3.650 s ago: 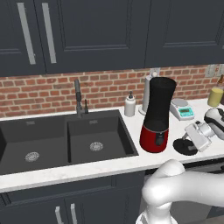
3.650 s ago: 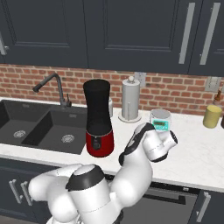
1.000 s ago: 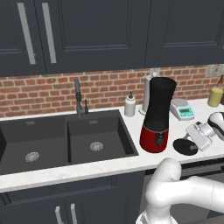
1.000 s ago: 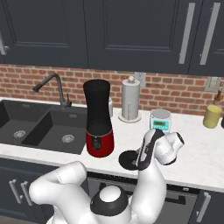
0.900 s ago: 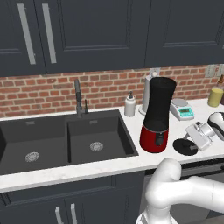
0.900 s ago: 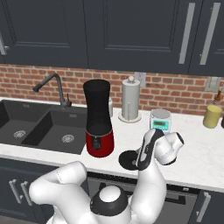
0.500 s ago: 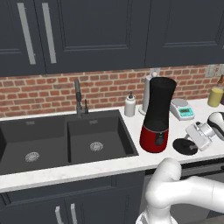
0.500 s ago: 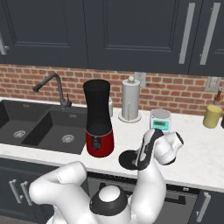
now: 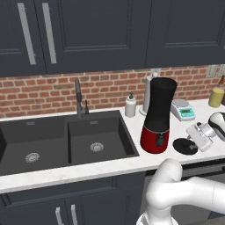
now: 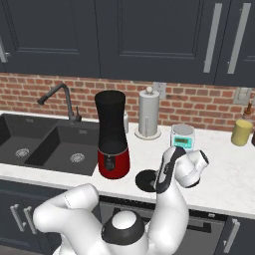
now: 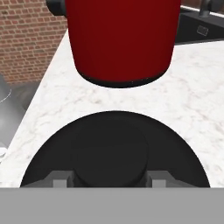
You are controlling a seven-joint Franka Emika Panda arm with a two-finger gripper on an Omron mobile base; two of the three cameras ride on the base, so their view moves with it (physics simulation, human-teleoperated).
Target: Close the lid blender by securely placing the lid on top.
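I see the lid [image 11: 111, 153] flat on the counter [image 11: 197, 109], low in the hand view, the blender [image 9: 158, 116] just beyond; my gripper [image 11: 109, 178] grips its knob, fingers closed on both sides.

Sink [image 9: 66, 140], soap btl [image 9: 130, 106], scale [image 9: 183, 109]

Lid [image 9: 185, 146]: flat black disc, central knob, lying on counter just right of blender [image 9: 157, 115]. Blender upright, black jar open, red base.
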